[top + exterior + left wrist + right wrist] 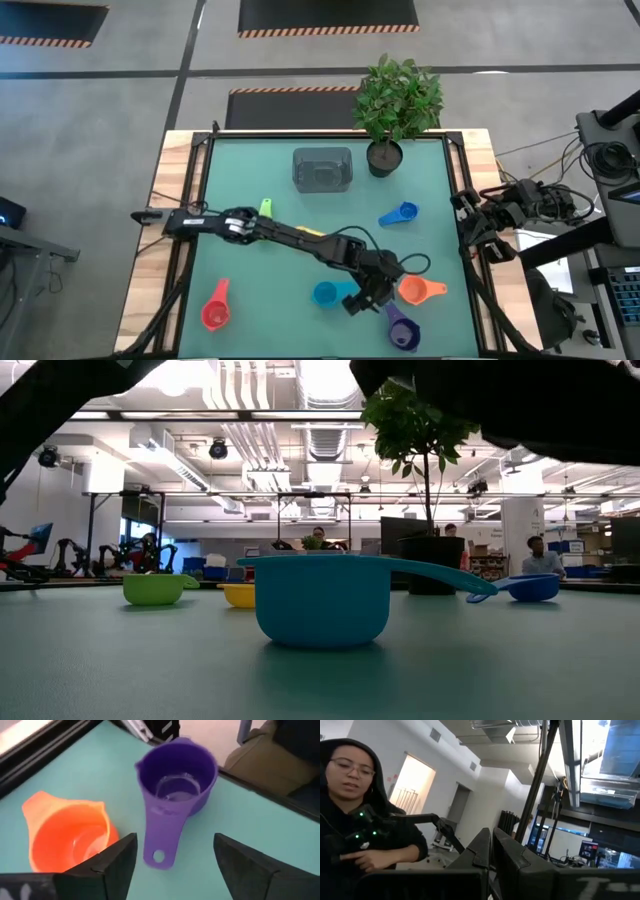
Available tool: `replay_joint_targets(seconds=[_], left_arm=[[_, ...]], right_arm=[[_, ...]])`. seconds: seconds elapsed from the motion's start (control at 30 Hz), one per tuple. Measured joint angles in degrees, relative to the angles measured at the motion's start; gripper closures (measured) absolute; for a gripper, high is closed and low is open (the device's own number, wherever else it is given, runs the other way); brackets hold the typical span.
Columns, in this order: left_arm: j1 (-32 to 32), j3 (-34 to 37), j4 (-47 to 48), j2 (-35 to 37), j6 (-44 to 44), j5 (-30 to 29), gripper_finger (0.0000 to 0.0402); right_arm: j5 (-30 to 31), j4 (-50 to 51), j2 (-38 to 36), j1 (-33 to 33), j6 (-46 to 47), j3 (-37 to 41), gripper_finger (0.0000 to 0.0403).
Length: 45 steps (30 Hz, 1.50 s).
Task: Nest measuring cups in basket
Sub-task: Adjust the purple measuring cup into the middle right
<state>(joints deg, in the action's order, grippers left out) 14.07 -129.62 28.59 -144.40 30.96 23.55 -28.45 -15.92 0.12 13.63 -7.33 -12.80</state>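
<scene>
None of the measuring cups sits in the basket (322,168) yet, so I judge the task barely begun: as far as I can see the grey container holds nothing, and it lies well away from my left claw (365,297), toward the far side of the table near the potted plant (397,105).

I count seven cups loose on the mat in the high view. The purple cup (176,780) is just ahead of the claw, upright, its handle pointing back toward the gap between my fingers (111,864), which are spread wide and hold nothing. The orange cup (70,836) stands just beside it, apart from it, close to one finger. From above, the blue cup (326,293) is right at the claw's other side. The second blue cup (400,215) lies farther off toward the basket. The red cup (215,311) and the green cup (265,208) are both well apart, back along my left arm. A yellow cup (240,595) shows in the low view beside the green one; from above I think the arm covers most of it.

My right claw (492,851) is parked off the table's right edge with its fingers pressed together, empty; a person sits beyond it.

Every cup remains to be carried over and stacked. The purple one looks like my next pick.
</scene>
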Motion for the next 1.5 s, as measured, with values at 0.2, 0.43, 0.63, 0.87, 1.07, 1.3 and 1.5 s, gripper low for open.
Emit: replay_joint_targets(seconds=[0.2,0.43,0.63,0.87,1.07,1.3,1.5], left_arm=[[0.2,0.0,-4.3,-0.4,-1.2,-0.3,0.0148],[0.0,0.0,-6.6,-1.3,-1.7,-0.3,0.0152],[-0.7,0.0,-9.9,-4.0,-4.2,4.6,0.0153],[-2.0,0.0,-12.1,-5.2,-7.2,7.2,0.0153],[-2.2,0.0,-12.9,-6.6,-7.4,9.2,0.0153],[-2.3,0.0,-13.3,-7.3,-8.8,10.4,0.0162],[-2.3,0.0,-13.6,-7.5,-9.1,10.5,0.0187]], right_arm=[[0.1,0.0,0.0,0.0,-0.1,0.0,0.0394],[0.6,0.3,0.1,0.0,-0.6,0.0,0.0394],[1.8,0.8,0.0,0.0,-1.2,0.0,0.0394],[1.8,0.7,0.0,0.0,-1.2,0.0,0.0394],[1.8,0.8,0.0,0.0,-1.2,0.0,0.0394],[1.9,0.8,0.0,0.0,-1.4,0.0,0.0394],[3.0,1.1,0.0,0.0,-1.6,0.0,0.0394]])
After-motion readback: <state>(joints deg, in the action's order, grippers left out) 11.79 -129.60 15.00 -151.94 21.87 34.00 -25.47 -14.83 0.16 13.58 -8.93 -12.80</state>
